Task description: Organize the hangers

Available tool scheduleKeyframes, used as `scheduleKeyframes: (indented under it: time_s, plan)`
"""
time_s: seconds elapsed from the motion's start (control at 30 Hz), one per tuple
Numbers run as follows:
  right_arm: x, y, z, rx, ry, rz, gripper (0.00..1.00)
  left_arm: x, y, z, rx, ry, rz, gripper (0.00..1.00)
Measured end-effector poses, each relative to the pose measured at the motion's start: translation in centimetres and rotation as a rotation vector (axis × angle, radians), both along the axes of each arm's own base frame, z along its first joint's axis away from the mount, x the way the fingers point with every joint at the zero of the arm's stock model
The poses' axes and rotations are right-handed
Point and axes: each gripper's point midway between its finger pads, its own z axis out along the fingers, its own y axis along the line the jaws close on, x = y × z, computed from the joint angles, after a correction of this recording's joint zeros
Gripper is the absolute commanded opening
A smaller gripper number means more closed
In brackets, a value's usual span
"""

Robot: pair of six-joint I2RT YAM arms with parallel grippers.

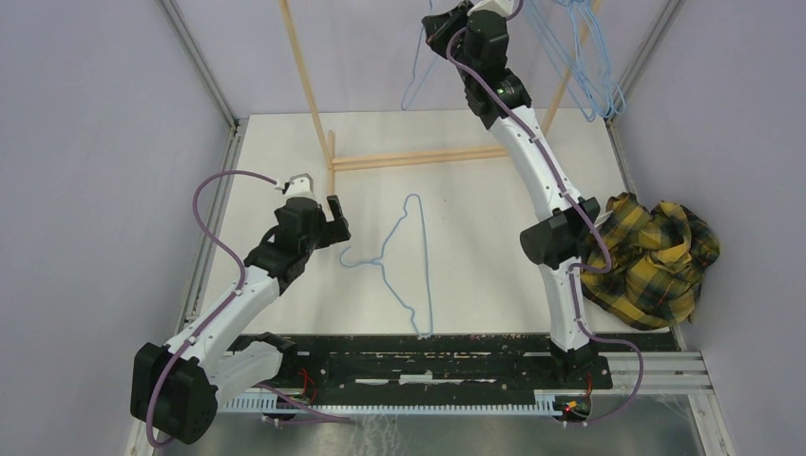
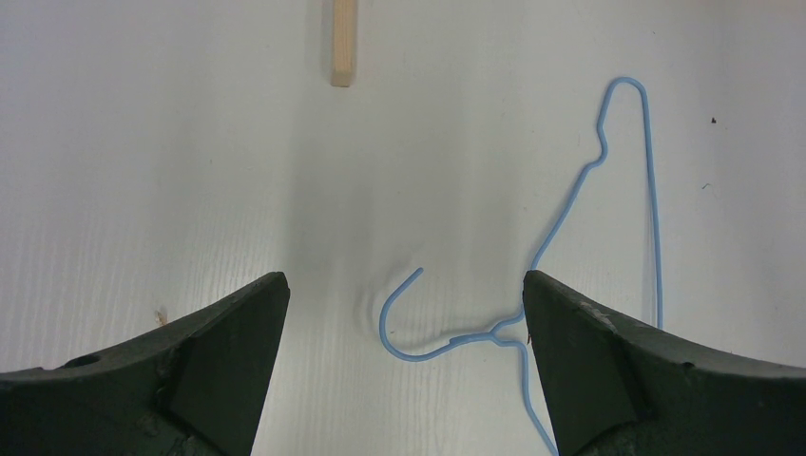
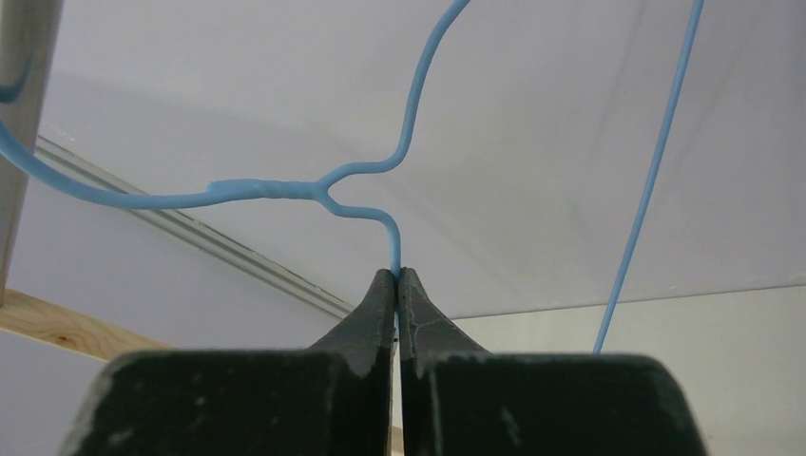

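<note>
One light-blue wire hanger [image 1: 411,266] lies flat on the white table; it also shows in the left wrist view [image 2: 570,228], with its hook between my fingers. My left gripper [image 1: 337,220] is open and empty, just left of its hook. My right gripper [image 1: 439,24] is raised at the top of the rack and is shut on a second hanger [image 3: 390,204], held by the wire just below its twisted neck. That hanger [image 1: 415,76] dangles beside the arm. Several more hangers [image 1: 585,66] hang at the rack's right end.
A wooden rack with an upright pole [image 1: 306,85] and a base bar [image 1: 418,159] stands at the back of the table. A yellow-black plaid cloth [image 1: 656,252] lies bunched at the right. Metal frame posts [image 1: 200,66] flank the table.
</note>
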Motion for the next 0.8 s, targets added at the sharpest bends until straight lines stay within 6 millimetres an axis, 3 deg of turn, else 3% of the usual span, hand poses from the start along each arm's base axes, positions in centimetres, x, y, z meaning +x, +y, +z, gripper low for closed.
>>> scheduleKeyframes:
  time_s: [0.23,0.47,0.6,0.8]
  plan:
    - [0.2,-0.1,-1.2,-0.007,0.011,0.023,0.35,0.0,0.0,0.0,0.000,0.000,0.000,1.00]
    - [-1.5,-0.8,-3.1,-0.079,0.055,0.040,0.59,0.0,0.0,0.0,0.000,0.000,0.000,1.00]
    - [-3.8,-1.2,-1.7,-0.119,0.023,0.078,0.71,0.0,0.0,0.0,0.000,0.000,0.000,1.00]
    - [-10.7,-2.9,0.9,-0.216,-0.048,0.104,0.73,0.0,0.0,-0.3,0.004,0.009,0.000,1.00]
